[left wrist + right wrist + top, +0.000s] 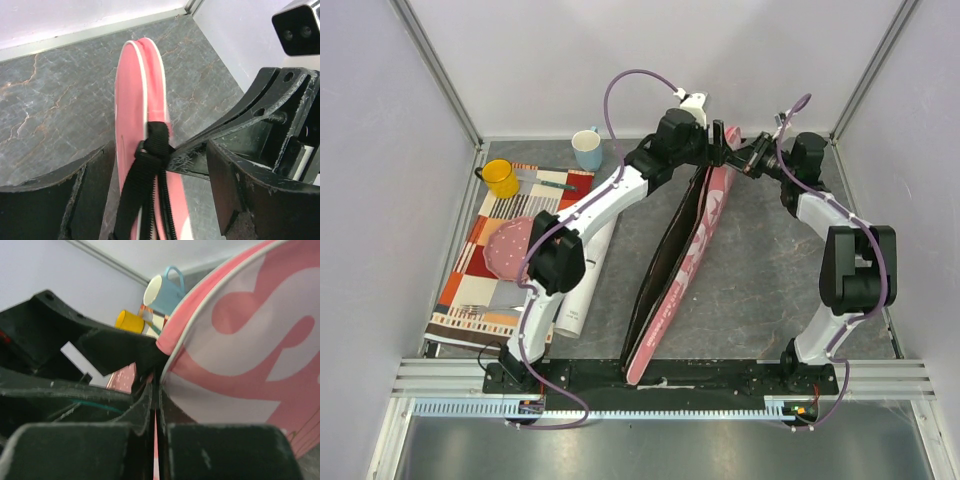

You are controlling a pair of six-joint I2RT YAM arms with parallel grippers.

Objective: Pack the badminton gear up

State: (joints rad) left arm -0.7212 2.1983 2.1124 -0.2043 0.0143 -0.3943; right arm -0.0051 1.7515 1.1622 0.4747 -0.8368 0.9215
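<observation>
One pink bag stands edgewise on the surface, right tool clenched on its end, left tool spread astride it.

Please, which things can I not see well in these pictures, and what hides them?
Top view: the racket bag is dark inside; its contents cannot be told.
Top view: the left arm covers part of the white tube.
Right wrist view: the frame edge cuts off the bag's print; the right gripper hides the edge that it pinches.
</observation>
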